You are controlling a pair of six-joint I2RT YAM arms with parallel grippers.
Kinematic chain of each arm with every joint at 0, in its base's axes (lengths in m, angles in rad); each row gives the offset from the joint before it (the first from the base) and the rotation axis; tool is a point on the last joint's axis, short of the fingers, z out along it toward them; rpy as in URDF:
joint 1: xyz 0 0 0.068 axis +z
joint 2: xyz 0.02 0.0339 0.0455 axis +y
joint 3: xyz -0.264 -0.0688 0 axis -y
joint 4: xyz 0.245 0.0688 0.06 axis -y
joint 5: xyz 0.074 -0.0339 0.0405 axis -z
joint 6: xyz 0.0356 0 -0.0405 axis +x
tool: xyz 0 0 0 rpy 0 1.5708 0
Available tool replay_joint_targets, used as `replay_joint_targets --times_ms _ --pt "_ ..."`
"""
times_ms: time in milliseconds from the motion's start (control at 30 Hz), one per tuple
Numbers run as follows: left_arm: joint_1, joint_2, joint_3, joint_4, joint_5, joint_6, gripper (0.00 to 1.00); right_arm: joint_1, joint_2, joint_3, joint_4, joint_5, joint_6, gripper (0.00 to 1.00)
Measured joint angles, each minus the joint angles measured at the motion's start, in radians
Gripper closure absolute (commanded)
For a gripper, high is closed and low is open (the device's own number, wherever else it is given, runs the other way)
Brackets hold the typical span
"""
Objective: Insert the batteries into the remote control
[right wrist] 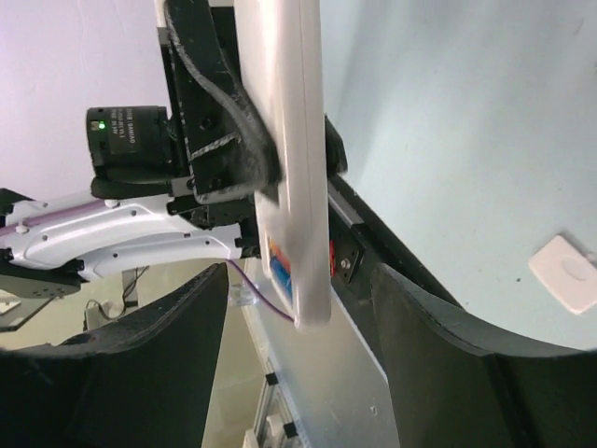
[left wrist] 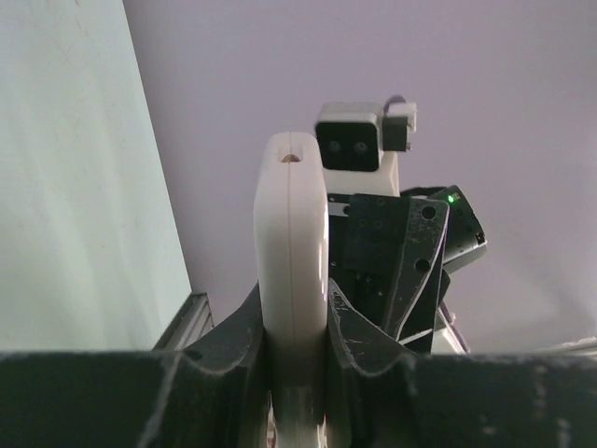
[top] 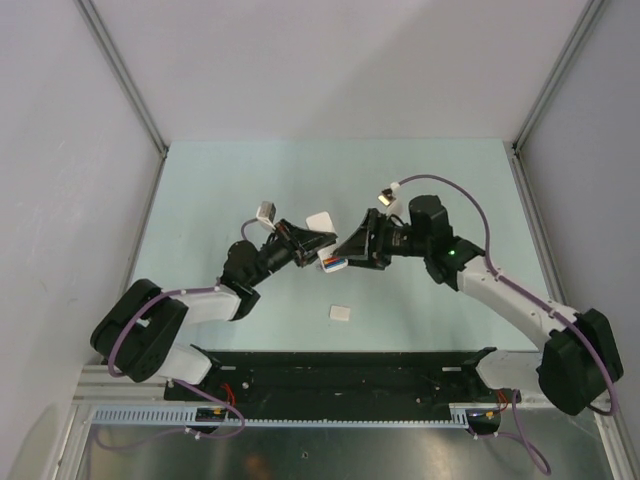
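My left gripper is shut on the white remote control and holds it above the table; in the left wrist view the remote stands edge-on between the fingers. My right gripper is open, its jaws spread on either side of the remote's lower end without touching it. A red and a blue battery lie in the remote's open compartment, and they also show in the top view. The other batteries are not visible.
A small white rounded cover plate lies on the pale green table in front of the grippers; it also shows in the right wrist view. Grey walls enclose the table on three sides.
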Motion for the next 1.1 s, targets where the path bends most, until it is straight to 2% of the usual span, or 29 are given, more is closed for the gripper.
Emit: replay_joint_targets --times_ms 167,333,467,667,833,1100 --pt "0.053 0.011 -0.007 0.007 -0.011 0.017 1.00 -0.032 -0.105 0.006 -0.138 0.086 -0.108 0.33" --pt "0.117 0.003 -0.050 0.009 -0.017 0.039 1.00 0.062 -0.132 0.019 -0.316 0.304 -0.195 0.37" --pt "0.155 -0.076 -0.117 -0.004 -0.031 0.056 1.00 0.206 -0.023 0.037 -0.439 0.536 -0.171 0.34" --pt "0.171 -0.303 -0.207 -0.087 -0.077 0.111 1.00 0.297 0.111 0.048 -0.562 0.786 -0.070 0.28" --pt "0.173 -0.505 -0.238 -0.231 -0.147 0.169 1.00 0.347 0.237 0.126 -0.599 0.879 -0.013 0.26" --pt "0.165 -0.543 -0.269 -0.378 -0.211 0.194 1.00 0.435 0.408 0.260 -0.627 0.913 0.060 0.18"
